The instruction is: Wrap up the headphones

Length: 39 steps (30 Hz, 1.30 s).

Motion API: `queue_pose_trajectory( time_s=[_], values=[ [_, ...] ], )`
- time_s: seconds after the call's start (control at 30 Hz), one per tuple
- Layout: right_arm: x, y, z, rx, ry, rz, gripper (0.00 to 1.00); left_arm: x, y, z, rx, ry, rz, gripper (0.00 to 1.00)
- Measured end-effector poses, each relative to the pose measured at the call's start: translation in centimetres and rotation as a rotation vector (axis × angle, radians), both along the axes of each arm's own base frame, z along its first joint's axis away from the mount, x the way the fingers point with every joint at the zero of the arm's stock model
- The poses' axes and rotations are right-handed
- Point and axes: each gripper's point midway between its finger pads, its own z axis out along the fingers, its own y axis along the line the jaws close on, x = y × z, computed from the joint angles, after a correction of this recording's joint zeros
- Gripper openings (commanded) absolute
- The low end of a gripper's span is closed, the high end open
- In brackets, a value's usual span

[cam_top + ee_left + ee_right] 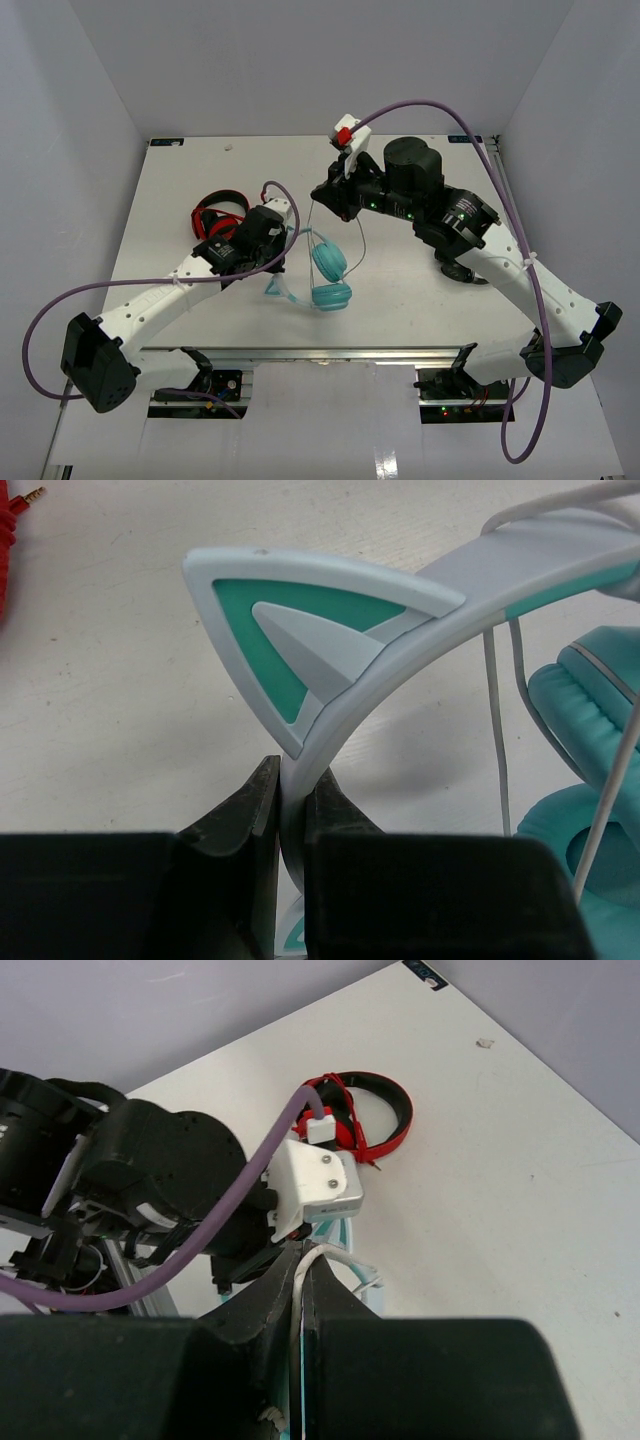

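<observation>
Table (500, 1210), cord (296, 1295) in right tool (302, 1258) (wrist-only)

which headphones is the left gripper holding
The teal headphones, their pale cat-eared band pinched in the left gripper's jaws. The red-and-black pair lies on the table behind that arm.

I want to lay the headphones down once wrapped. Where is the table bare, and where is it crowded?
Bare: the table strip between the headphones and the near rail, and the far-left corner behind the red-and-black headphones. Crowded: the middle, where the left tool clamps the band and the right tool pinches the cord.
</observation>
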Motion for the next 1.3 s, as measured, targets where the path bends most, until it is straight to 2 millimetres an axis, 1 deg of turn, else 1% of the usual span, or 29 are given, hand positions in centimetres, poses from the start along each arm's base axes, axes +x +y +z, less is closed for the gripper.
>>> queue_pose_trajectory(
  time_s=[0.1,0.3,0.4,0.57,0.8,1.03,1.13,1.3],
  values=[
    [-1.0,0.3,-0.7,-0.002,0.016,0.037,0.08,0.7,0.4,-0.4,0.002,0.021,0.043,0.00],
    [-4.7,0.4,-4.4,-0.020,0.072,0.125,0.08,2.3,1.9,-0.9,0.012,0.059,0.135,0.00],
    [-6.0,0.7,-5.8,-0.026,0.098,0.155,0.08,2.9,2.3,-0.6,0.010,0.065,0.162,0.00],
    [-7.5,1.6,-7.9,-0.014,0.126,0.198,0.08,4.0,2.7,0.2,-0.003,0.062,0.211,0.00],
    [-10.1,1.4,-13.0,-0.026,0.178,0.227,0.08,4.2,3.2,1.2,-0.020,0.054,0.271,0.00],
    [-11.3,1.4,-17.1,-0.057,0.209,0.205,0.08,4.1,3.6,3.0,-0.067,0.018,0.315,0.00],
    [-11.2,1.5,-18.5,-0.056,0.210,0.187,0.08,4.1,3.8,3.8,-0.081,0.002,0.328,0.00],
    [-10.7,0.9,-21.9,-0.083,0.219,0.130,0.08,3.7,4.4,4.9,-0.099,-0.027,0.349,0.00]
  ],
)
